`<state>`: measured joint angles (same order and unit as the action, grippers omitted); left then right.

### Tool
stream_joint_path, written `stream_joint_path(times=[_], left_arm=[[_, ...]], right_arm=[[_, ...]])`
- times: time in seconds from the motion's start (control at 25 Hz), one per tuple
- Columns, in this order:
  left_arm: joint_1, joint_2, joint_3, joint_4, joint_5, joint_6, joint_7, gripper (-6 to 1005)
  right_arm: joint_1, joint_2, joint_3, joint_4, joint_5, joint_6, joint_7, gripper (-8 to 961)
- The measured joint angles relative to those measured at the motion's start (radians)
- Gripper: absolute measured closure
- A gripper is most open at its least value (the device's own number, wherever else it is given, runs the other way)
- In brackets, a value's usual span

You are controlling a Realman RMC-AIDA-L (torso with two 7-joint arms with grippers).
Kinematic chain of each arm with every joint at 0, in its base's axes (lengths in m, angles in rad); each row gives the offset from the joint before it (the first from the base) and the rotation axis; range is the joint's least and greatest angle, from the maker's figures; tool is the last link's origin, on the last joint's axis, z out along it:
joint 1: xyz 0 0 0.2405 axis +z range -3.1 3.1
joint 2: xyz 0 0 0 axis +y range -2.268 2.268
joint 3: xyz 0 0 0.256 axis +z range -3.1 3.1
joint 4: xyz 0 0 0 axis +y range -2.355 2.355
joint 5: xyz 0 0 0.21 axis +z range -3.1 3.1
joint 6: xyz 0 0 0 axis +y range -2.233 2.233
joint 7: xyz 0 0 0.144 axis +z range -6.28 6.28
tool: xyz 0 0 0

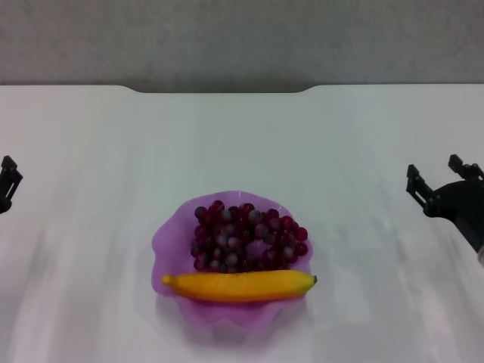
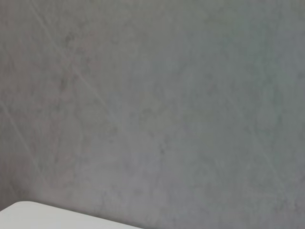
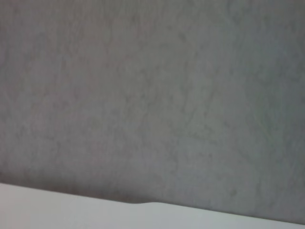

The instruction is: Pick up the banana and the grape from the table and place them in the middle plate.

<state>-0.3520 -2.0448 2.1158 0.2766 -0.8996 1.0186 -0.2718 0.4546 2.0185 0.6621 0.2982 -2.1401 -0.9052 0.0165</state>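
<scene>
In the head view the purple middle plate (image 1: pixel 170 238) sits on the white table (image 1: pixel 242 136), near its front. The grape (image 1: pixel 246 236), a dark red bunch, lies in the plate's far half. The yellow banana (image 1: pixel 238 285) lies across the plate's near rim. My right gripper (image 1: pixel 435 180) hangs at the far right edge, well away from the plate, open with nothing between its fingers. My left gripper (image 1: pixel 7 181) shows only partly at the far left edge. Both wrist views show just a grey wall and a strip of table edge.
The table's far edge (image 1: pixel 219 91) has a shallow notch, with a grey wall (image 1: pixel 242 38) behind it. White tabletop stretches on both sides of the plate.
</scene>
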Motion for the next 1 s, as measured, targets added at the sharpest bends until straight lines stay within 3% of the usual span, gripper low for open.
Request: stream_joint_path(times=[1.0], left_arm=[[0.005,-0.002,-0.008,-0.017,-0.004,0.010,-0.018,103]], right_arm=[[0.008,0.000,0.008,0.007,0.000,-0.024,0.002,202]])
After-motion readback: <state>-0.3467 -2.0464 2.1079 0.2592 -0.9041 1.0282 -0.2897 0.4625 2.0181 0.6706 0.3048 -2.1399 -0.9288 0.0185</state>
